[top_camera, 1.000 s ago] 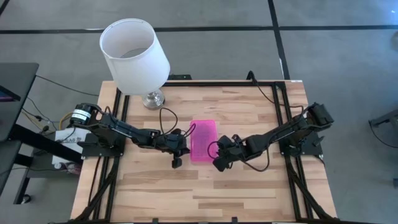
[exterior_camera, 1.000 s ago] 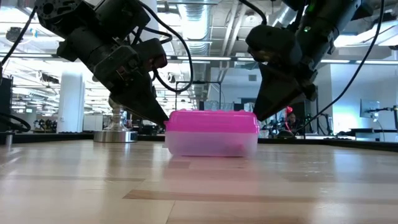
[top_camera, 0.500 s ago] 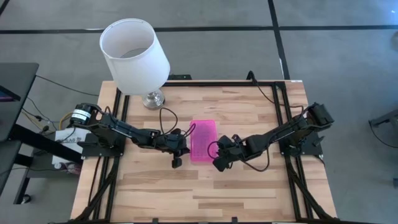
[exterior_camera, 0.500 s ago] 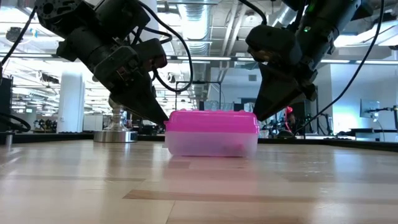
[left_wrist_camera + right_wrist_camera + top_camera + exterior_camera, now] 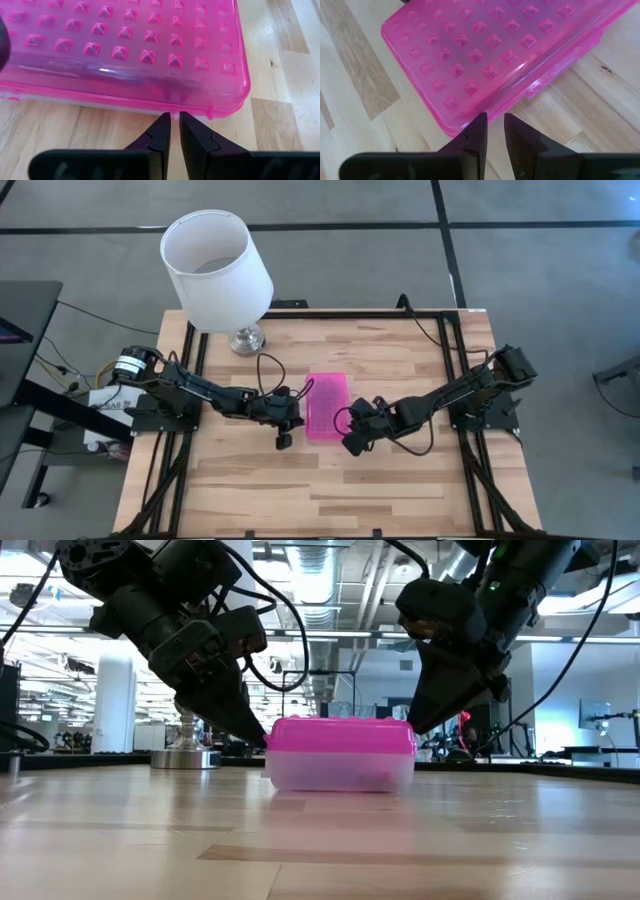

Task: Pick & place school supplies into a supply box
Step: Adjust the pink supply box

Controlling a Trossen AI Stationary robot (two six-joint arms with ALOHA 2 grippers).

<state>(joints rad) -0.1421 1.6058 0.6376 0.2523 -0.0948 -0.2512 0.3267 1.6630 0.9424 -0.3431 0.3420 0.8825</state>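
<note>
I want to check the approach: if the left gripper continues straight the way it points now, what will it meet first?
Most likely the supply box: the left gripper, fingers nearly closed, points at the pink lid's rim directly ahead. How close it is cannot be judged.

Both arms reach in low from opposite sides toward the middle, wrists bent down. The left gripper (image 5: 175, 131) has its jaws nearly together, only a thin slit between the tips. The right gripper (image 5: 492, 131) likewise points down with its jaws drawn close, a narrow gap between them.
</note>
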